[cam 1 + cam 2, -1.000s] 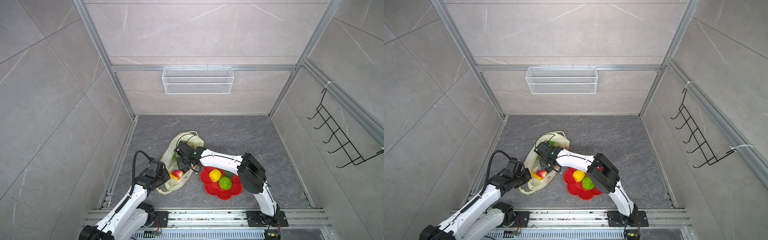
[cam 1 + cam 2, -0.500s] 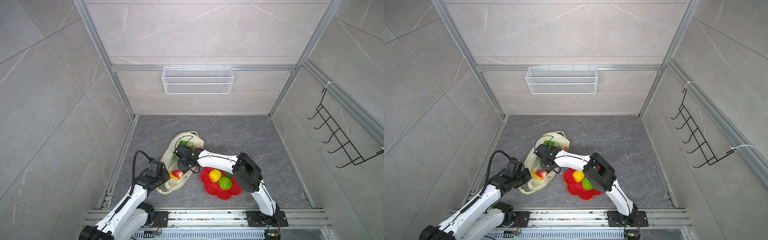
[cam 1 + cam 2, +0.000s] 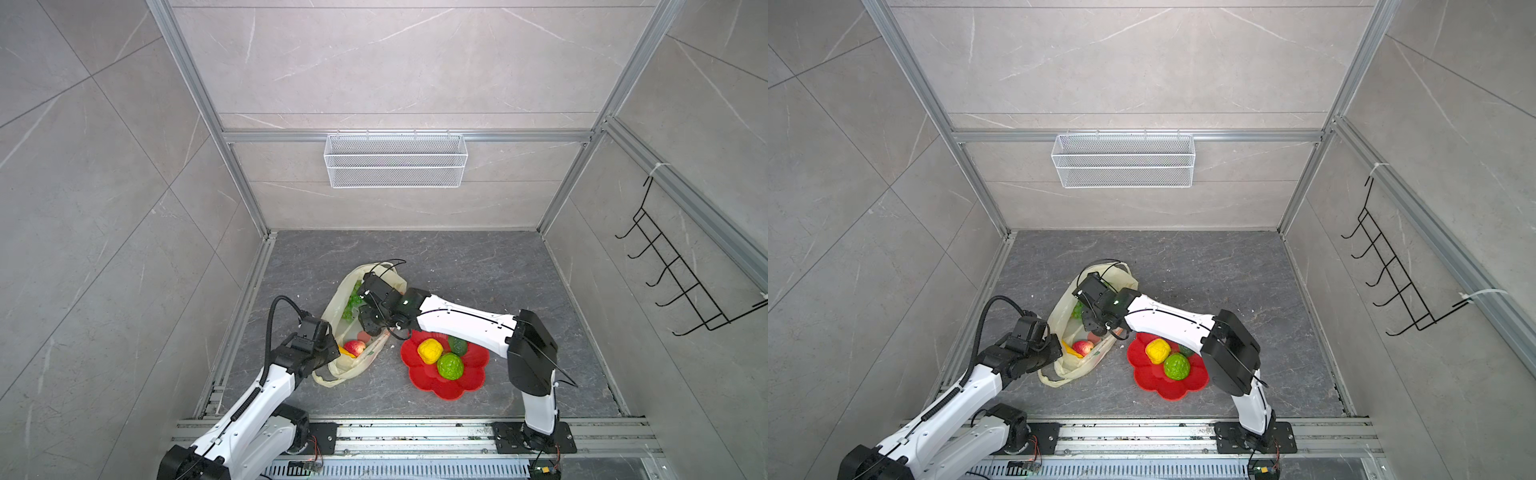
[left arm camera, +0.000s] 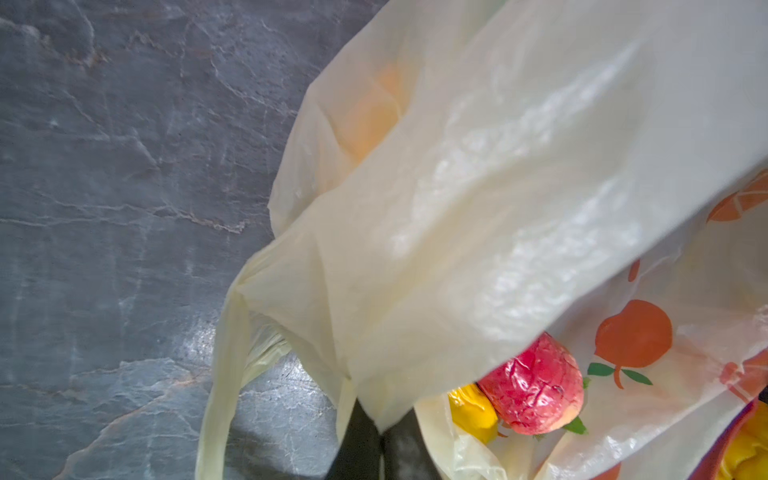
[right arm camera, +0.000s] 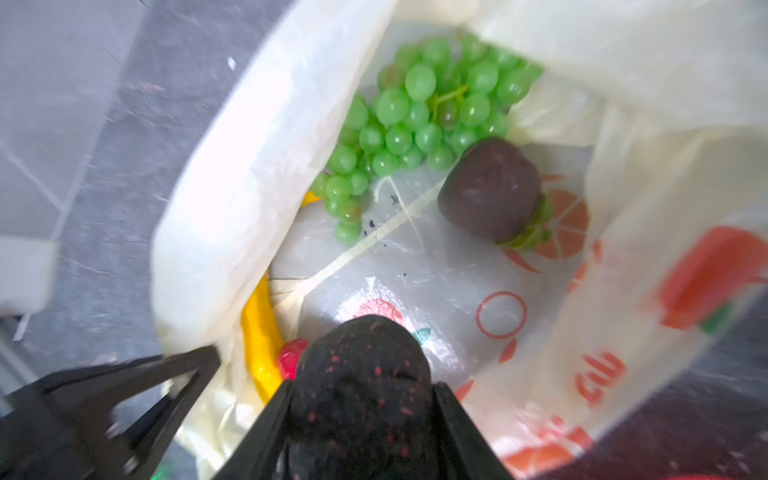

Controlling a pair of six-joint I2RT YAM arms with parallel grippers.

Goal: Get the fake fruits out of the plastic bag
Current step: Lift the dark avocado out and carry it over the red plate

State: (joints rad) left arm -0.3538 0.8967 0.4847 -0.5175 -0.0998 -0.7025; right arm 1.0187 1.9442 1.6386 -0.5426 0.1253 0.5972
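Note:
The cream plastic bag [image 3: 353,368] [image 3: 1071,368] lies open on the floor, seen in both top views. My left gripper [image 4: 380,440] [image 3: 333,352] is shut on the plastic bag's edge [image 4: 478,208], holding it up. My right gripper [image 5: 361,386] [image 3: 368,326] is inside the bag, shut on a dark red-speckled fruit [image 5: 361,365]. Other fake fruits lie in the bag: green grapes [image 5: 424,108], a dark purple fruit [image 5: 490,187], a yellow banana [image 5: 259,336] and a red fruit [image 4: 532,386].
A red flower-shaped plate [image 3: 465,384] sits right of the bag with a yellow lemon [image 3: 430,350], a bumpy green ball [image 3: 450,365] and a dark green fruit [image 3: 457,345]. A wire basket [image 3: 395,160] hangs on the back wall. Black hooks [image 3: 681,282] hang on the right wall.
My right gripper's jaws have narrowed onto the dark speckled fruit and the right arm has shifted slightly right and toward the back over the bag. The left arm has not moved.

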